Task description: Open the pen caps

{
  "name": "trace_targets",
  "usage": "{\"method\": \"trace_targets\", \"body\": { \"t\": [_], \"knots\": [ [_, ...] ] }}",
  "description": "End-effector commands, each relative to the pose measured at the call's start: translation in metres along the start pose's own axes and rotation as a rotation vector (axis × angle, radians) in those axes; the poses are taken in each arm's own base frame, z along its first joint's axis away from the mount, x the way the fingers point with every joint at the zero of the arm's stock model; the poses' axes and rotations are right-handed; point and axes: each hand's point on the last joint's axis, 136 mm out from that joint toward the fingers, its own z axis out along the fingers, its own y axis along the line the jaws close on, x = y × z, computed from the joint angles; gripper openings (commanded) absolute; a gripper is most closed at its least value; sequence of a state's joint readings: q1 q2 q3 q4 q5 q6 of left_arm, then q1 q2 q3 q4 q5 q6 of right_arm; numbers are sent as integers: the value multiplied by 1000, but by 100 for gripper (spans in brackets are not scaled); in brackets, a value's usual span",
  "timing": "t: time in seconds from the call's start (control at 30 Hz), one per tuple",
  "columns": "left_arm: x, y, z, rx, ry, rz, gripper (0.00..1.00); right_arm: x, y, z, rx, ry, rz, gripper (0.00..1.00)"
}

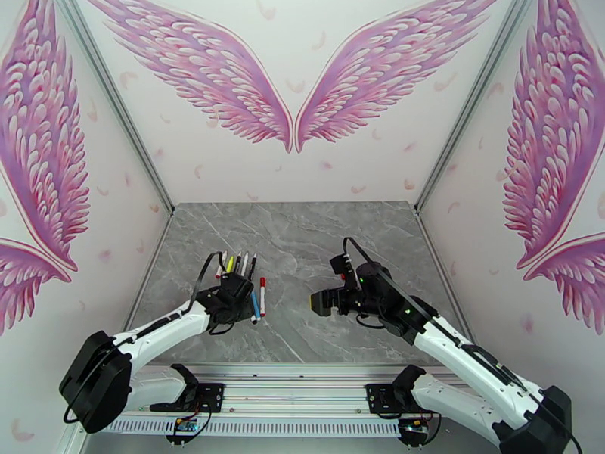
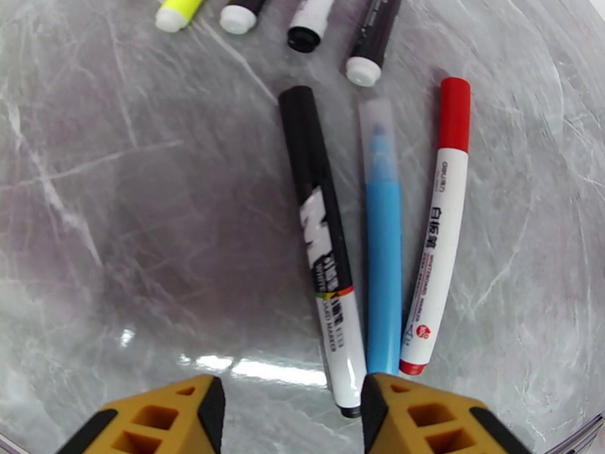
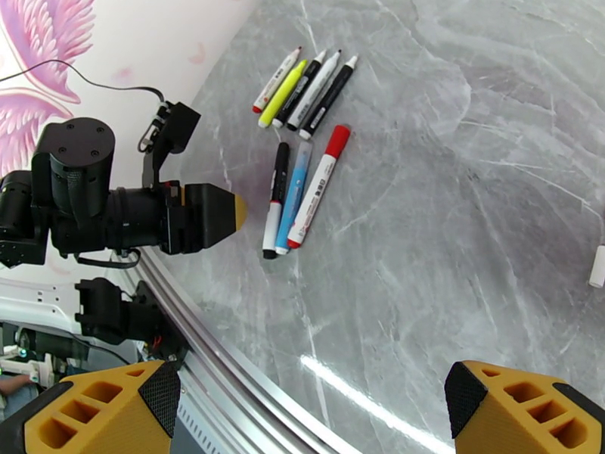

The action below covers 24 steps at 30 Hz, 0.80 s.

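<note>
A big grey stone table [image 1: 302,244] fills the floor of the booth, and pink wings are painted on the white walls [image 1: 295,69] around it.

The left arm [image 1: 162,327] reaches out over the left side of the table. The right arm [image 1: 446,338] reaches in from the right, and its end is turned to the left.

The left claw [image 2: 291,418] hangs just over the table with its two yellow fingers [image 2: 423,418] apart and nothing between them. One finger is just beside the near ends of two pens. I cannot tell if it touches them. The right claw [image 3: 314,406] is up in the air, well apart from the pens. Its fingers [image 3: 106,406] are wide apart and it holds nothing.

The pens all lie flat on the left part of the table. Three lie side by side near the left claw: a black marker [image 2: 318,221], a blue pen [image 2: 383,281] and a white pen [image 2: 439,251]. A row of five more pens [image 3: 306,88] lies a little farther off, close together, and one of them is a yellow highlighter [image 3: 283,92].

The caps are on only the three near pens. The white pen has a red cap [image 2: 454,113]. The blue pen has a clear cap [image 2: 378,138]. The black marker has a black cap [image 2: 299,119].
</note>
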<state>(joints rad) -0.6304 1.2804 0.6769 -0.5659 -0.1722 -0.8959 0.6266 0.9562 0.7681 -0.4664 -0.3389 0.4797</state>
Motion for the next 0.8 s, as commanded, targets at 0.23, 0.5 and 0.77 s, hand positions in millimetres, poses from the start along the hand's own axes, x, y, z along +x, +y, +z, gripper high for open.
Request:
{"method": "trace_targets", "body": {
  "t": [0.23,0.5,0.77],
  "knots": [
    [0,-5,19,-10,0,-21,46,5,-4,3,30,-3,11,99],
    [-3,-6,26,-5,4,-23,44,7,-5,4,36,6,6,99],
    [0,2,33,-16,24,-30,42,7,-6,3,47,9,2,99]
  ]
}}
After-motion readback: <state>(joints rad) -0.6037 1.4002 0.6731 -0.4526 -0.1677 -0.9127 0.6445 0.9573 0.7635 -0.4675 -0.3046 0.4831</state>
